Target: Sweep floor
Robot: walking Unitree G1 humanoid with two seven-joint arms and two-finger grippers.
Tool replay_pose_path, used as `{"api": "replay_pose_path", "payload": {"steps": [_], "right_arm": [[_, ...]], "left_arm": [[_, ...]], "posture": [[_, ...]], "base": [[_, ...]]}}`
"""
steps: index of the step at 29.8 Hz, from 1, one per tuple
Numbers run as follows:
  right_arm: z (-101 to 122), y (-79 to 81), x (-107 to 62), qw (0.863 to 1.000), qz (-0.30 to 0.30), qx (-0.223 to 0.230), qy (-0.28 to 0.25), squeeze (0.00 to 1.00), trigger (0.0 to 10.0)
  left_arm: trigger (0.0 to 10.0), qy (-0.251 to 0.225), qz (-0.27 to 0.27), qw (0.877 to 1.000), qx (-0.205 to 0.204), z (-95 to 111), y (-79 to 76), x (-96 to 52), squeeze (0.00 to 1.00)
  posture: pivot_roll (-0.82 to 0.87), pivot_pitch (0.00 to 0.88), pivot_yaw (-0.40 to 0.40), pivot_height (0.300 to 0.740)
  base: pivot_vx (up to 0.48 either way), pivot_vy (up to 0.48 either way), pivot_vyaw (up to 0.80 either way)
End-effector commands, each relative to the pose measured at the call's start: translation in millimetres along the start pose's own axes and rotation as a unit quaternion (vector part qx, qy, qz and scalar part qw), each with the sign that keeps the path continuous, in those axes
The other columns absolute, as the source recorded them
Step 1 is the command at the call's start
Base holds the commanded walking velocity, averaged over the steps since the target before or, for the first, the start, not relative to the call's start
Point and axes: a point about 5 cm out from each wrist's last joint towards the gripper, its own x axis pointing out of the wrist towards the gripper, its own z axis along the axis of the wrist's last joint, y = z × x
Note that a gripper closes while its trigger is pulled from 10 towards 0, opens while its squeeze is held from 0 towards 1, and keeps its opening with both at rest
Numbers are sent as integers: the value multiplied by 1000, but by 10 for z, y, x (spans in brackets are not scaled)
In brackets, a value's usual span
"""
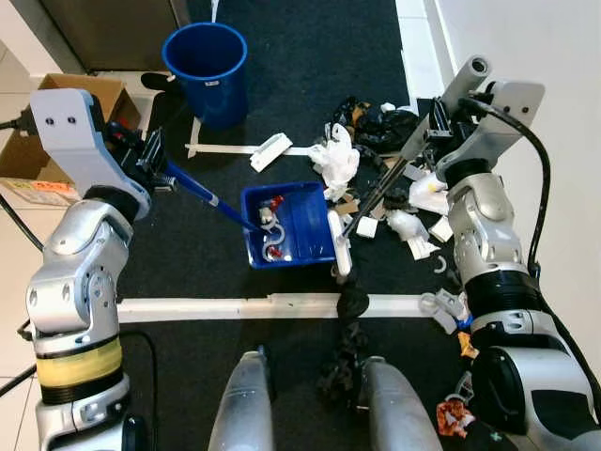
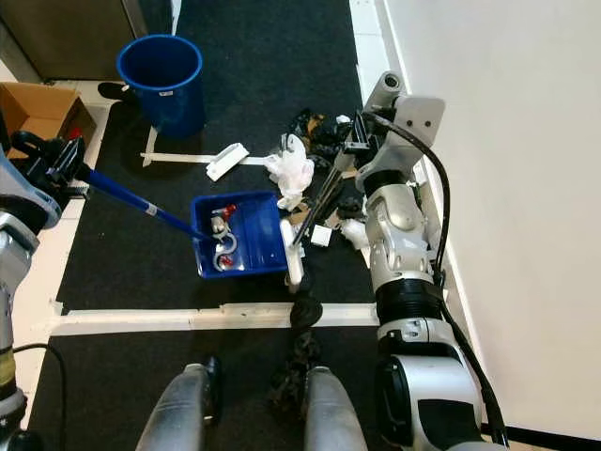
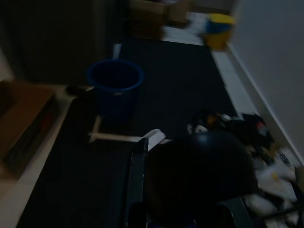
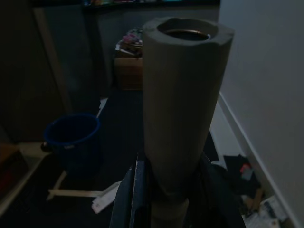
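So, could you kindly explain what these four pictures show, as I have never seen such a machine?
This is a humanoid robot sweeping. The two top pictures come from its head, looking down; the two dark ones come from cameras on its wrists. The left gripper holds the handle of a blue dustpan, which lies on the black mat with some scraps inside. The right gripper holds a grey broom handle. Litter is heaped beside the dustpan, and a blue bucket stands beyond.
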Motion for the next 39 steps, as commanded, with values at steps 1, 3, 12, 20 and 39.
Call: {"api": "replay_pose_path", "payload": {"steps": [1, 3, 12, 20, 39], "right_arm": [[118, 11, 22, 999, 2, -21, -33, 0, 10000], [143, 15, 33, 999, -1, -20, -38, 0, 10000], [198, -121, 46, 997, -24, -52, -49, 0, 10000], [70, -297, -11, 997, -61, -51, -25, 0, 10000], [-109, -196, -40, 998, -55, -30, -3, 0, 10000]], "left_arm": [[10000, -9, 4, 1000, -11, -21, -45, -26, 0], [10000, -53, -8, 998, -35, 36, -126, -17, 0], [10000, -2, -56, 998, -14, -88, -252, -65, 0], [10000, 24, -98, 995, 2, -308, -426, -136, 0], [10000, 69, 1, 997, -26, -569, -431, -139, 467]], "posture": [[51, 194, -51, 740], [45, 191, -51, 740], [41, 185, -48, 740], [33, 190, -38, 740], [39, 186, -27, 740]], "base": [[0, 0, 0], [0, 0, 0], [0, 0, 0], [0, 0, 0], [0, 0, 0]]}}
